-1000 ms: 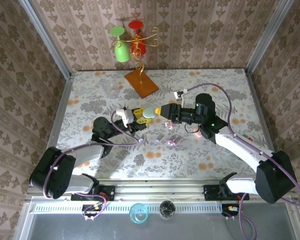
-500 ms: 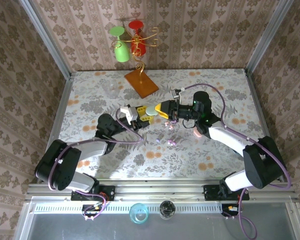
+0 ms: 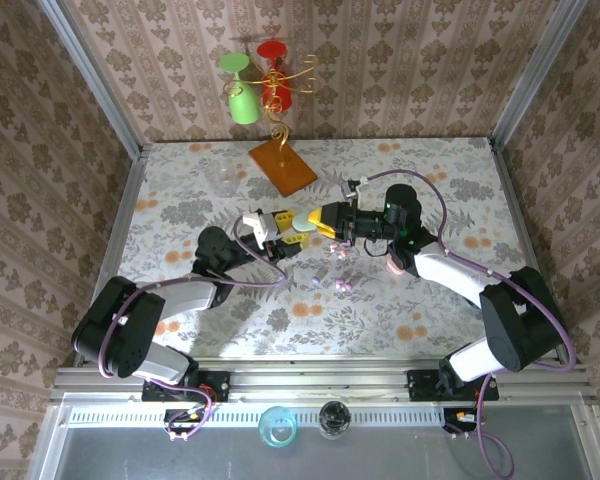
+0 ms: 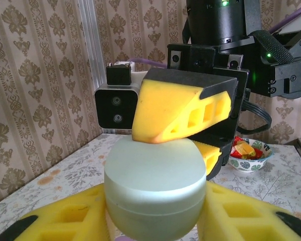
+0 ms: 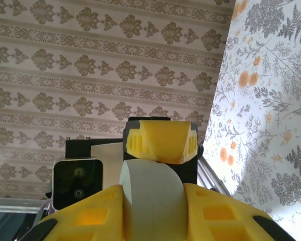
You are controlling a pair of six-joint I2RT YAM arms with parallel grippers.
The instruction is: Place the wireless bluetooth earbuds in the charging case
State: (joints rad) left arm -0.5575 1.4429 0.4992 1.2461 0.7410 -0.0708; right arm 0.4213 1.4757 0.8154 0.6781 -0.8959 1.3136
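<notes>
Right now both arms are meeting in the air over the middle of the tabletop point(image 3: 180, 190). Both are busy w/ the pale green charging case point(image 4: 155, 186). The left gripper point(image 3: 288, 230) is facing it from one side and the right gripper point(image 3: 315, 220) from the other, nose to nose.

L jaws are sitting narrow, w/ one yellow finger just beside each side of the case. I can't tell if they are squeezing it or only cradling it.

R jaws are sitting narrow too & are pinching the case. In the left wrist view one R finger is pressing on top of the lid and the other is tucking in lower down, behind the case. In the right wrist view the case is filling the gap and touching both R fingers.

I'm guessing the step in hand is getting the case ready, prob. opening it w/ two grips or passing it across. The lid is looking shut, w/ a thin seam running round it. The next move is prob. asking one side to hold the bottom steady while the other lifts the lid gently. The case is smooth & round, so it may be slipping easily.

The tiny pink & lilac earbuds point(image 3: 345, 287) are lying loose on the tabletop, down below the grippers and apart from both jaws.
</notes>
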